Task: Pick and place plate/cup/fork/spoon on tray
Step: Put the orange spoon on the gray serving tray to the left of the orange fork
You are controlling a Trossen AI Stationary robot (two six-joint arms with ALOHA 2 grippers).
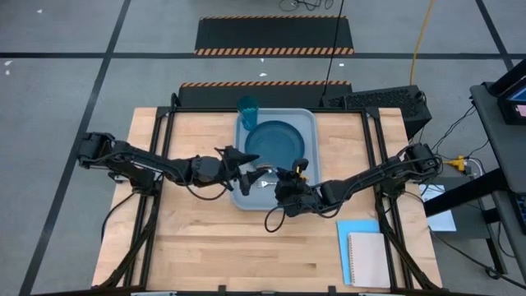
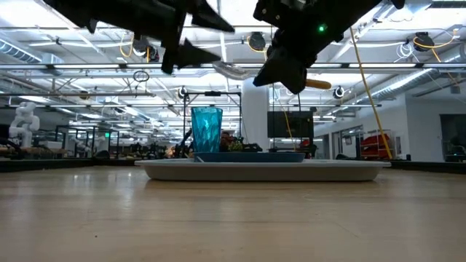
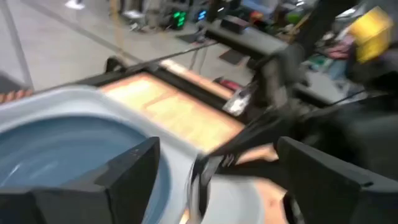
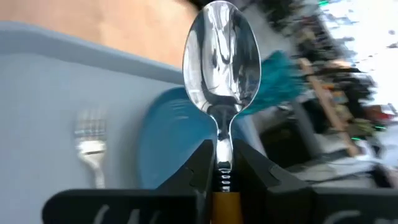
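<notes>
1. Currently, the right gripper is seen pinching the spoon at the neck, fingers pressed against it just where the orange handle starts; the silver bowl sticks out ahead of the fingers.
2. The spoon is held in the air above the tray, over its near-left part in the high view; in the low view its bowl is seen well above the tray, between the two grippers.
3. The left gripper is placed just beside the spoon bowl, over the tray's left edge, with jaws spread wide and nothing seen between them; the spoon bowl shows between the fingers in the left wrist view, not gripped.
4. The plate is laid flat on the tray, in its far half.
5. The cup is stood upright in the tray's far-left corner, just beside the plate; teal, seen clearly in the low view.
6. The fork is laid on the tray floor beside the plate, tines visible in the right wrist view; handle hidden by the gripper.
7. A light blue paper sheet and a beige notebook are laid on the table's near-right part, well apart from the tray.
</notes>
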